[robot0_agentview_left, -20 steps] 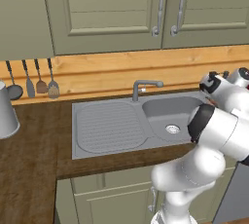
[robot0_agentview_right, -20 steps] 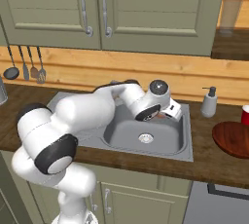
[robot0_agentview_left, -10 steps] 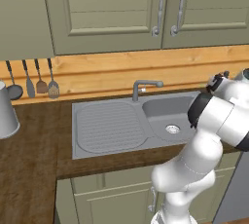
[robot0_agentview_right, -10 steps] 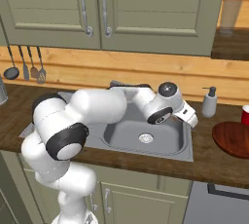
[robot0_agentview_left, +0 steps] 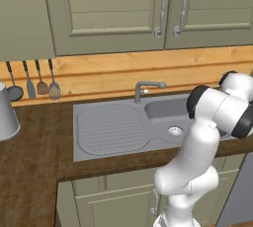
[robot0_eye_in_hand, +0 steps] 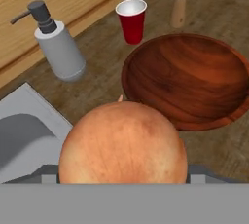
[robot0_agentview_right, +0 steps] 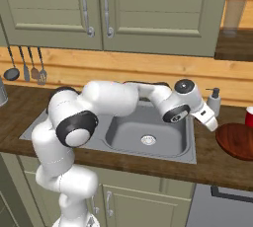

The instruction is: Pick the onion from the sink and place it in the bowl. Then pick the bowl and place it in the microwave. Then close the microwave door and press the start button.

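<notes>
The onion (robot0_eye_in_hand: 124,142), a round orange-tan ball, looms large at the bottom of the hand view, held between my fingers, which it hides. My gripper (robot0_agentview_right: 211,122) is shut on it and hangs over the right rim of the sink (robot0_agentview_right: 123,128), just left of the bowl. The wide reddish-brown bowl (robot0_eye_in_hand: 187,79) stands on the wooden counter just beyond the onion and holds nothing; its left part (robot0_agentview_right: 237,141) shows at the right edge of the right base view. The sink's basin (robot0_agentview_left: 163,115) has no object in it. The microwave is out of view.
A grey soap dispenser (robot0_eye_in_hand: 58,43) stands by the sink's back corner. A red cup (robot0_eye_in_hand: 132,19) and a small shaker (robot0_eye_in_hand: 179,6) stand behind the bowl. The faucet (robot0_agentview_left: 146,89) rises behind the basin. Utensils (robot0_agentview_left: 32,80) hang at the far left.
The arm has swung to the right, from over the sink basin to its right rim, carrying the onion towards the bowl.
</notes>
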